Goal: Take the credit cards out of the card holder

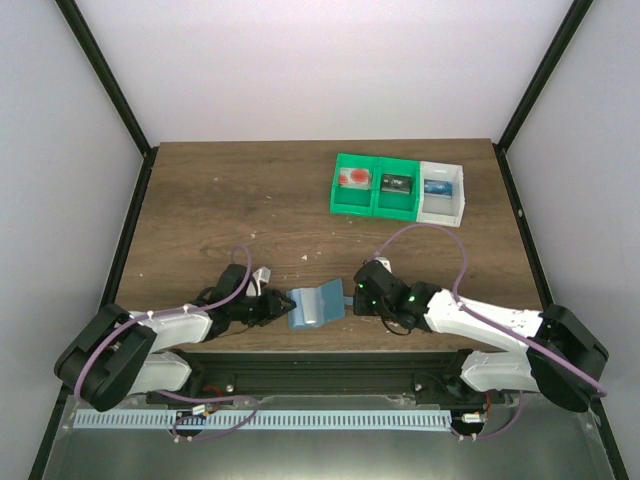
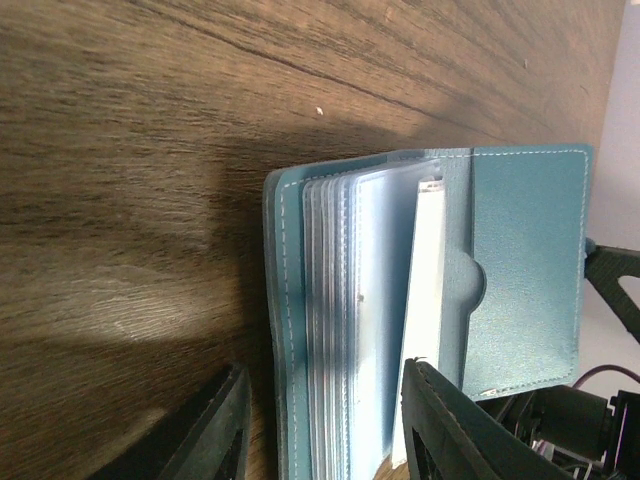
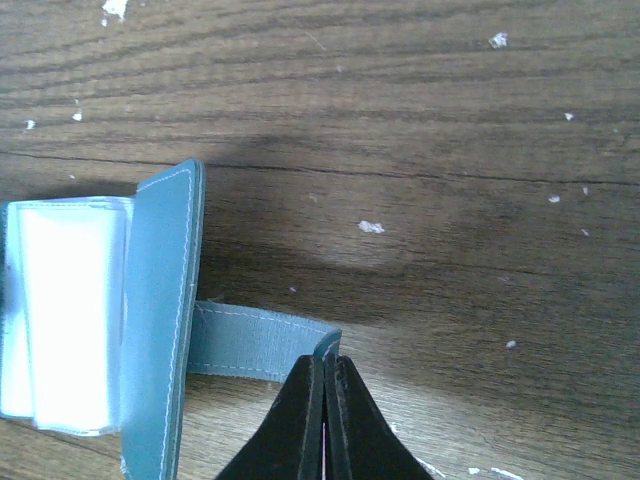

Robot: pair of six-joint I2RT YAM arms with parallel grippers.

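Note:
The light-blue card holder [image 1: 313, 305] lies open on the table between my two grippers. In the left wrist view it [image 2: 525, 260] shows a stack of clear sleeves [image 2: 370, 300], with a white edge in one. My left gripper [image 2: 325, 372] is open and straddles one cover and the sleeve stack; it also shows in the top view [image 1: 272, 305]. My right gripper [image 3: 325, 358] is shut on the end of the holder's strap [image 3: 255, 340], beside the upright cover [image 3: 160, 320]. A white sleeve block [image 3: 65, 310] shows there. A small red card [image 1: 353, 178] lies in a green bin.
At the back right stand two green bin compartments [image 1: 375, 205] and a white one [image 1: 445, 208], holding a red, a black and a blue item. White crumbs dot the wood near the right gripper. The table's near edge is close to both grippers.

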